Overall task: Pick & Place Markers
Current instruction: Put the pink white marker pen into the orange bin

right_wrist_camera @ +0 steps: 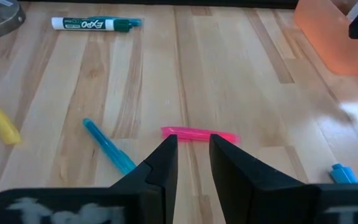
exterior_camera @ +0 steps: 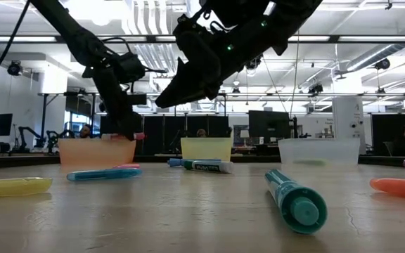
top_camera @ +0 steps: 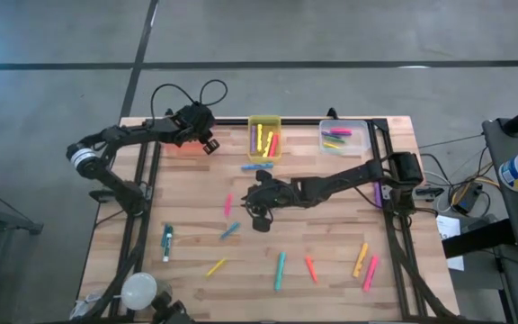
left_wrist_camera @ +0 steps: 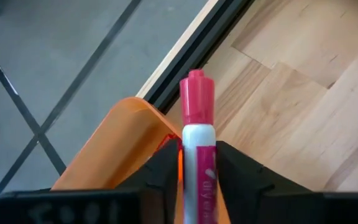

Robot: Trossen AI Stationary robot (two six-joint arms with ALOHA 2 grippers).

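We see a light wooden table (top_camera: 331, 288) made of joined planks, framed by dark rails, standing on a grey concrete floor; the low view looks across it into a large room with strip lights, monitors and a person far back at the right edge. Along the far edge stand three small bins: an orange bin (top_camera: 185, 144), a yellow bin (top_camera: 264, 137) with yellow and pink markers in it, and a clear bin (top_camera: 345, 137) holding a few more. The middle and near parts of the table are mostly bare wood, with markers scattered well apart: a pink marker (right_wrist_camera: 199, 134) near the centre, a blue marker (right_wrist_camera: 109, 147) just beside it, a yellow one (top_camera: 216, 266), a teal one (top_camera: 280, 270), an orange one (top_camera: 311, 268), and an orange and pink pair (top_camera: 365, 265) toward the right rail. A green whiteboard pen (top_camera: 166, 241) lies near the left rail, and a round lamp (top_camera: 138, 290) sits at the near edge. The left gripper (top_camera: 198, 137) hangs over the orange bin at the far left corner, its fingers (left_wrist_camera: 164, 167) closely flanking a red-capped marker (left_wrist_camera: 196, 134) that stands upright between them; we cannot tell whether they grip it. The right gripper (right_wrist_camera: 192, 149) reaches in from the right rail to the centre, above the pink marker, its fingers slightly parted and holding nothing. A blue marker (top_camera: 257, 166) lies between the yellow bin and the right arm.
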